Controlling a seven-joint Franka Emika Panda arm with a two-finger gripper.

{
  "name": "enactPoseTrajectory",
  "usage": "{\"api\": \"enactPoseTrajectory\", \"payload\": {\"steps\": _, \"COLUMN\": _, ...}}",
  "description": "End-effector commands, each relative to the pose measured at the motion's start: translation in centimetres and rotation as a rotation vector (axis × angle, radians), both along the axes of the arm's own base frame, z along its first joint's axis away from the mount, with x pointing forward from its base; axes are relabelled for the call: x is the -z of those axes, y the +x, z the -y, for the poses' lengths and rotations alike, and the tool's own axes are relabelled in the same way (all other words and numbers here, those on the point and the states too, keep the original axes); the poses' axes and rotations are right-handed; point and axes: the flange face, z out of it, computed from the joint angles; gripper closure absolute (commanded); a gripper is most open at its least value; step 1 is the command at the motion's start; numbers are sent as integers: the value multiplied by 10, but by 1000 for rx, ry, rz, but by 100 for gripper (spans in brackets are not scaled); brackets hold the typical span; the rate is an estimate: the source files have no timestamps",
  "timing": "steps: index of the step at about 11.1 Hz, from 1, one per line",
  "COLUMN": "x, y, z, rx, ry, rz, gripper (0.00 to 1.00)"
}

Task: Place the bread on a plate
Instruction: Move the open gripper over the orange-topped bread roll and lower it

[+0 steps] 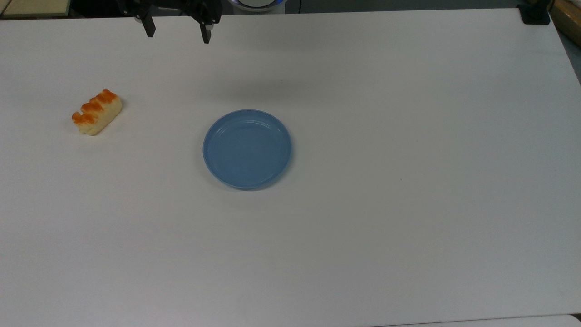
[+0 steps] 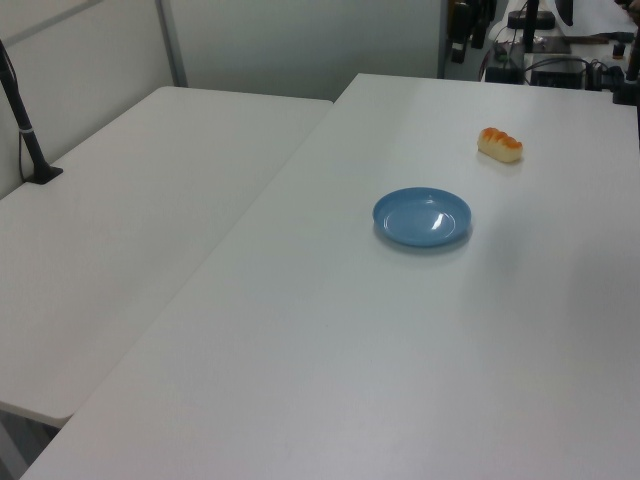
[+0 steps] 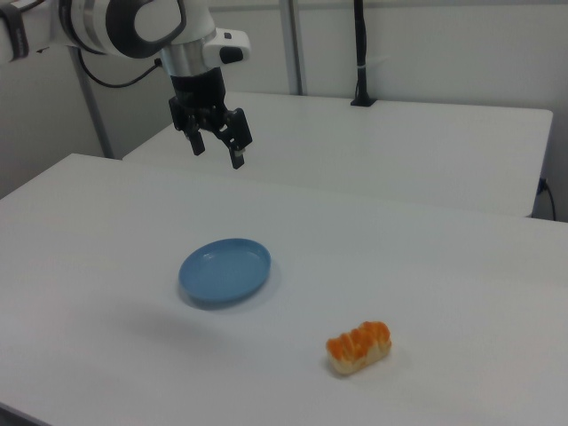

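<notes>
The bread point(image 1: 96, 111), a pale roll with orange-brown bumps, lies on the white table at the top view's left; it is also near the front in the right view point(image 3: 358, 346) and far back in the left view point(image 2: 500, 144). The blue plate point(image 1: 247, 148) sits bare near the table's middle point(image 2: 422, 217) point(image 3: 224, 270). My gripper point(image 1: 178, 33) hangs high above the table's far edge in the top view, open, nothing between its fingers. In the right view the gripper point(image 3: 217, 152) hovers well above and behind the plate, far from the bread.
A second white table point(image 2: 130, 210) adjoins along the left view's left. A black post point(image 2: 25, 130) stands on it. Cables and equipment point(image 2: 545, 60) crowd the far end beyond the bread. A black clamp point(image 1: 534, 14) sits at the top view's upper right corner.
</notes>
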Motion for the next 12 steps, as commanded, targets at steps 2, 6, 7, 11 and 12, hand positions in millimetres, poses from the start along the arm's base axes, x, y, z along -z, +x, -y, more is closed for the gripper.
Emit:
{"api": "enactPoseTrajectory", "payload": {"steps": 2, "x": -2, "y": 3, "z": -1, "rx": -22, "ry": 16, "rz": 9, "gripper": 0}}
{"api": "enactPoseTrajectory", "payload": {"steps": 6, "x": -2, "y": -6, "z": 4, "rx": -17, "ry": 18, "rz": -23, "gripper": 0}}
{"api": "enactPoseTrajectory", "payload": {"steps": 7, "x": 7, "y": -1, "z": 6, "rx": -16, "ry": 13, "rz": -36, "gripper": 0}}
{"api": "enactPoseTrajectory", "payload": {"steps": 11, "x": 39, "y": -14, "z": 103, "rx": 205, "ry": 16, "rz": -89, "gripper": 0}}
{"api": "enactPoseTrajectory", "payload": {"steps": 12, "x": 53, "y": -12, "z": 123, "rx": 260, "ry": 11, "rz": -99, "gripper": 0}}
